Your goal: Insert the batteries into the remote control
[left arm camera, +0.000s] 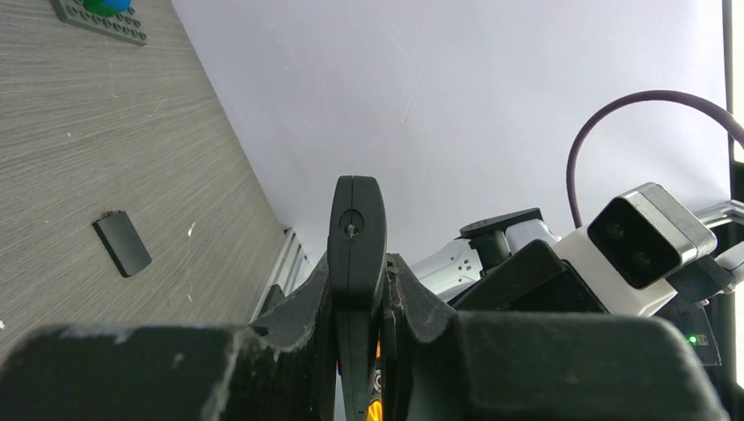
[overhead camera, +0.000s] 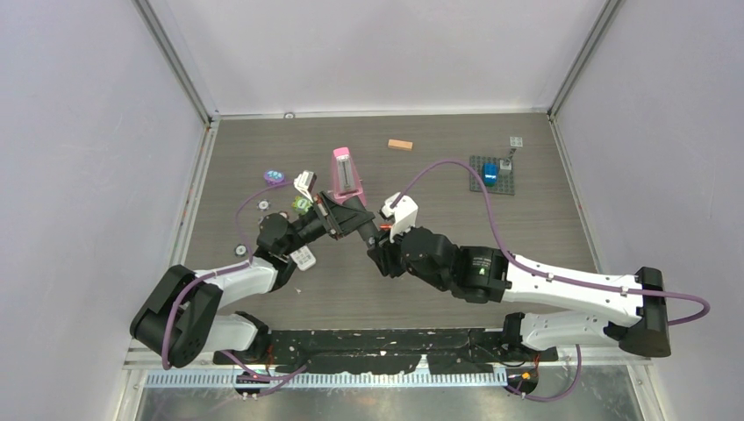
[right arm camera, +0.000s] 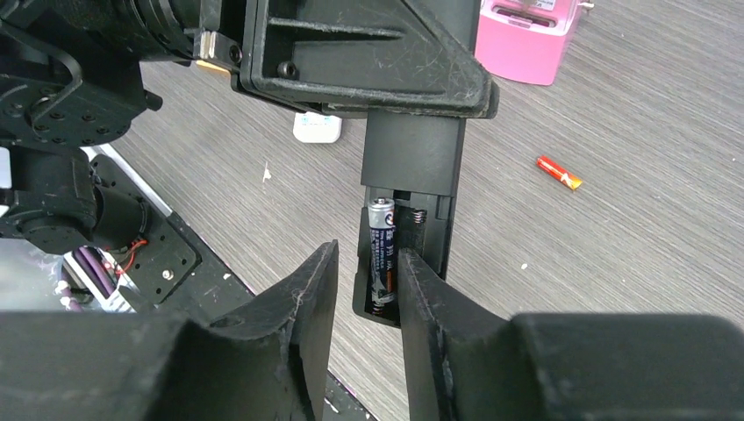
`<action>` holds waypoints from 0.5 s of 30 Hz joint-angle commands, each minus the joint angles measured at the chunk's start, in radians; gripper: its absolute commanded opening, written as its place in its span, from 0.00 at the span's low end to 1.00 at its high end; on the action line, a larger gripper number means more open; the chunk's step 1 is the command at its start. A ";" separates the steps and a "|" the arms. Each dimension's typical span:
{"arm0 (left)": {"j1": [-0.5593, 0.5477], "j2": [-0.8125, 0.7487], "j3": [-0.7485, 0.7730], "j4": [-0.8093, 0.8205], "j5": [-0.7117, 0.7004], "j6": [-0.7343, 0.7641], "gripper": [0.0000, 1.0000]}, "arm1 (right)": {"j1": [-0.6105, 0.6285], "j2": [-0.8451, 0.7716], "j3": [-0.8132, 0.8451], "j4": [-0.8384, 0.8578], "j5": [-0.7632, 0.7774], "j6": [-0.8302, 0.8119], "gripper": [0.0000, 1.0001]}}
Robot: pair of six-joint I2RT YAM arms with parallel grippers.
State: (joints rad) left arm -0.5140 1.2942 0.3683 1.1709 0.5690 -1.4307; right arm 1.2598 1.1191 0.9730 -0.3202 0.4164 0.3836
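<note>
The left gripper (left arm camera: 358,279) clamps the remote (left arm camera: 355,219), one cell (right arm camera: 382,246) seated just ahead of the right gripper (right arm camera: 368,256), jaws parted and empty (second slot bare), so fetching the red battery (right arm camera: 559,173) off to its right looks next.

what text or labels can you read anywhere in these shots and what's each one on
Nothing is legible enough to quote.
battery seated in the remote: vertical print on its wrap, too blurred to read.
pink box: label at its top, cut off and blurred.
small white item: greenish marks, too small.
loose red-orange battery: no readable print.
</note>
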 commanded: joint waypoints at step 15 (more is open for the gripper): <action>0.000 0.008 0.026 0.110 0.009 -0.004 0.00 | -0.019 -0.081 0.136 -0.137 0.089 0.203 0.66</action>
State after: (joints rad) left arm -0.5140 1.2991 0.3683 1.1999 0.5697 -1.4364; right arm 1.2568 1.0851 1.0554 -0.4160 0.4557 0.4717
